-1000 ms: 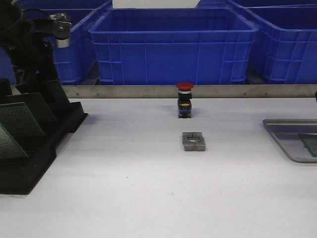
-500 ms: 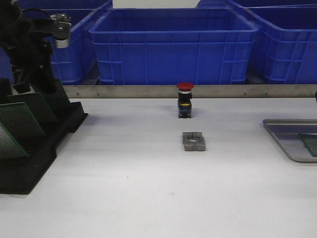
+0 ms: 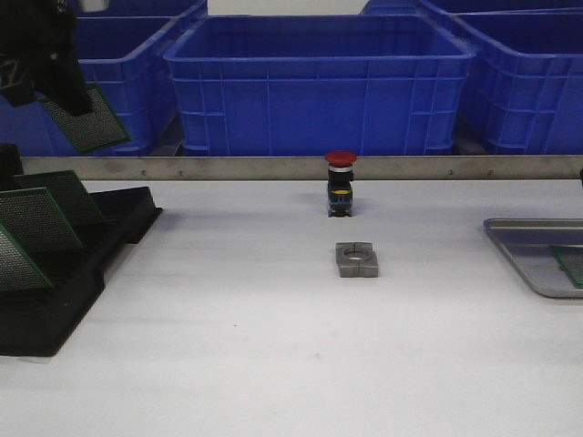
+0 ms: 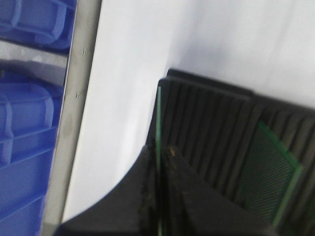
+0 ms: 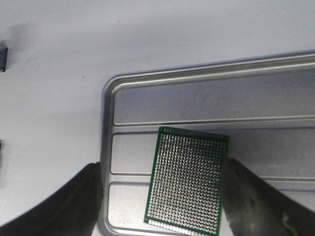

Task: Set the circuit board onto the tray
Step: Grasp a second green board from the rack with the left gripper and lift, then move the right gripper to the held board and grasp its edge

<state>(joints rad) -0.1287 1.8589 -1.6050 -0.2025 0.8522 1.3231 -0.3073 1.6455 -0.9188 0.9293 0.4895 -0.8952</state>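
The left pincer is up in the air above the far left corner of the counter, pinching a green circuit board that hangs tilted, clear of the black slotted rack below it. From the left wrist camera the board shows edge-on as a thin green line squeezed between the two dark fingers, with the rack's ribbed top underneath and another green board leaning in a slot. More boards stand slanted in the rack at the counter's left edge.

Over at the right edge lies the silver tray, flat on the counter and partly cut off by the frame. The right wrist camera looks straight down on that tray, and a second green board lies flat on its ribbed floor, near one rounded corner. The right pincer hovers above it with its fingers spread wide, one on either side of the board and not touching it.

Near the middle of the counter sit a red-capped push button and, nearer the front, a small grey metal block. Blue crates line the far side behind a metal rail.
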